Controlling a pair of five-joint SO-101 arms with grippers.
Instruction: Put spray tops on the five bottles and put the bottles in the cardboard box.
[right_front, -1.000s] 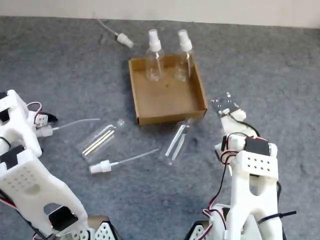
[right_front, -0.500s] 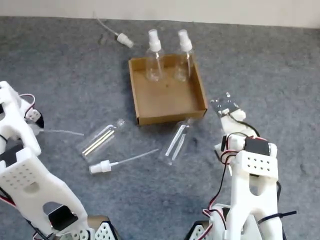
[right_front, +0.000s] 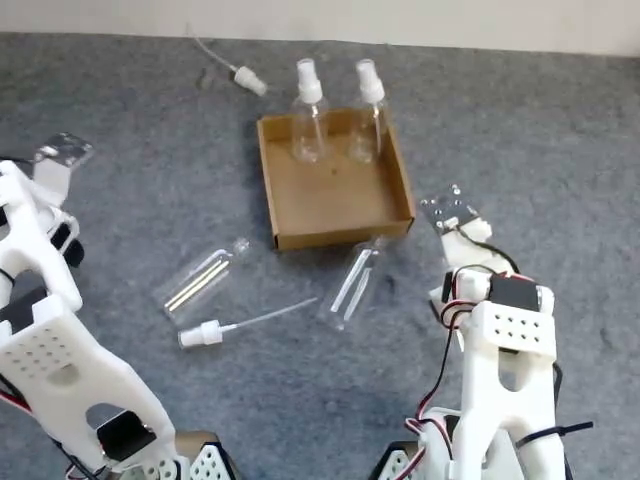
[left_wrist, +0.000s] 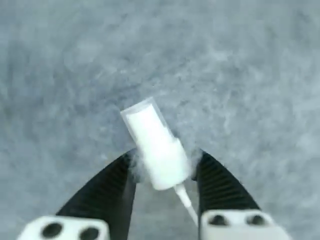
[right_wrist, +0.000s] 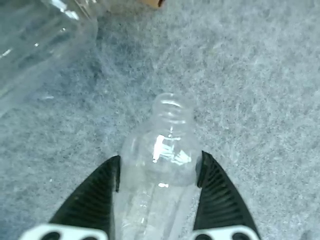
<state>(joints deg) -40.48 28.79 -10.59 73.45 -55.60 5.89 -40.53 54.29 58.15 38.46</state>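
Now, holds suggest the capping step.
- Left claw (left_wrist: 165, 159) pinching spray top (left_wrist: 156, 145) at collar; nozzle end pokes out past tips, dip tube runs back between fingers toward wrist. Probably gripped there to keep tube free for insertion.
- Right claw (right_wrist: 160, 160) clamped around shoulder of uncapped bottle (right_wrist: 161, 145); open neck juts beyond tips, left clear for a top.
- Cardboard box (right_front: 338, 235) upper centre of high view, capped bottles (right_front: 310, 125) upright at its far edge.
- Bare bottles (right_front: 197, 282) lie on surface below box; loose spray top (right_front: 202, 334) lower left.
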